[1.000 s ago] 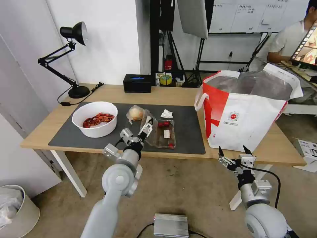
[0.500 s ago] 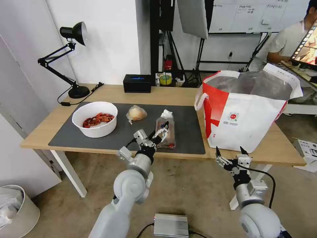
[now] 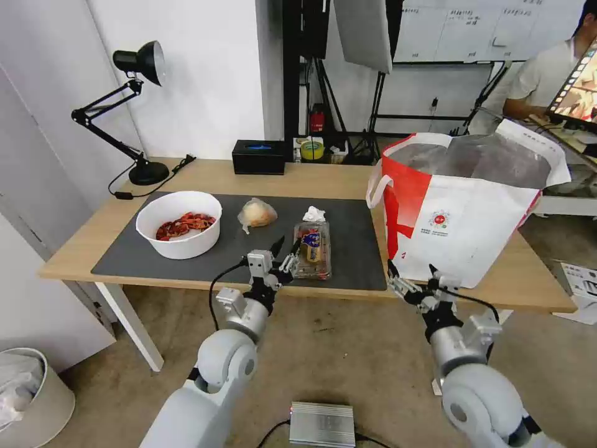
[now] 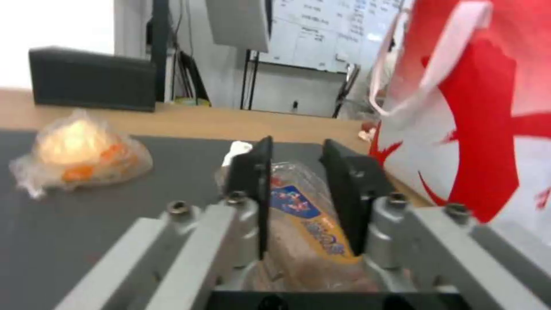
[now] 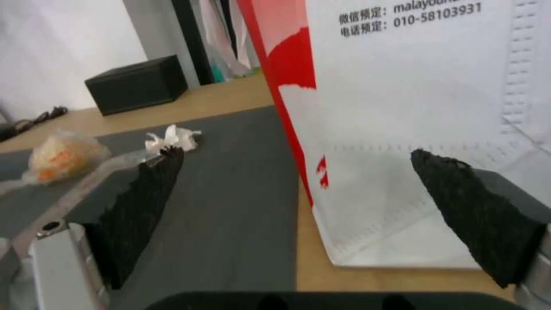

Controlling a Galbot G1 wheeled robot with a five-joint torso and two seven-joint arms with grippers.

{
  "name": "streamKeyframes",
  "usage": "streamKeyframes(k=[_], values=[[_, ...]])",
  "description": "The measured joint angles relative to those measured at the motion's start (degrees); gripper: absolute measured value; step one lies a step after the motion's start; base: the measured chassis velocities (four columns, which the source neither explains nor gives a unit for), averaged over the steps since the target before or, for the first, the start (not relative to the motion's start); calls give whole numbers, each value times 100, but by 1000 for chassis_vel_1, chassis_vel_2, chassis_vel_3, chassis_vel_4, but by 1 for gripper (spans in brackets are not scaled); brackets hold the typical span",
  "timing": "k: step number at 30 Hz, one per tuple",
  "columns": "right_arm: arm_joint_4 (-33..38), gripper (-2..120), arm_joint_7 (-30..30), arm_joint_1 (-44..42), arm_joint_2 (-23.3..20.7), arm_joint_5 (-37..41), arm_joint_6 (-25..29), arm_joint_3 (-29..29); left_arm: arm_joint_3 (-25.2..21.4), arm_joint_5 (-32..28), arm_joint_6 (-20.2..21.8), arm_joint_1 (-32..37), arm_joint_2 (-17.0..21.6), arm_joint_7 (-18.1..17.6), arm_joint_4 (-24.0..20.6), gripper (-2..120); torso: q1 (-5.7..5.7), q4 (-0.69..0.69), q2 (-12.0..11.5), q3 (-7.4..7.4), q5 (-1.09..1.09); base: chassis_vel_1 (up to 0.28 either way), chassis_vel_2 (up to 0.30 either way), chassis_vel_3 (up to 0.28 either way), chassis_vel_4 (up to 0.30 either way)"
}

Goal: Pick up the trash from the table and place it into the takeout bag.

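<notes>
Reaching for the tray (image 3: 313,249) on the mat's near edge, left of the bag (image 3: 463,208).
Left gripper (image 3: 284,251) jaws part-open, empty; right gripper (image 3: 411,279) wide open, empty. Next, probably: close, then lift.

White bowl (image 3: 178,224) of red shells; clear tray (image 3: 312,250) with a blue-and-yellow label; white tissue (image 3: 314,214); clear bag (image 3: 256,213) with a yellowish lump; grey mat (image 3: 236,239) on the light wood counter (image 3: 311,177); white-and-red takeout bag (image 3: 460,211), silver-lined, small red logo
</notes>
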Motion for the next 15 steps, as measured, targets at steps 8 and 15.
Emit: streamKeyframes(k=[8, 15], values=[[-34, 100, 31, 303, 77, 264, -253, -218, 49, 684, -149, -90, 68, 286, 146, 0, 0, 0, 0, 0, 0, 0, 0, 0, 0], [-64, 100, 142, 596, 217, 668, -459, -422, 152, 868, -174, -106, 109, 459, 234, 0, 0, -1, 0, 0, 1, 0, 0, 0, 0]])
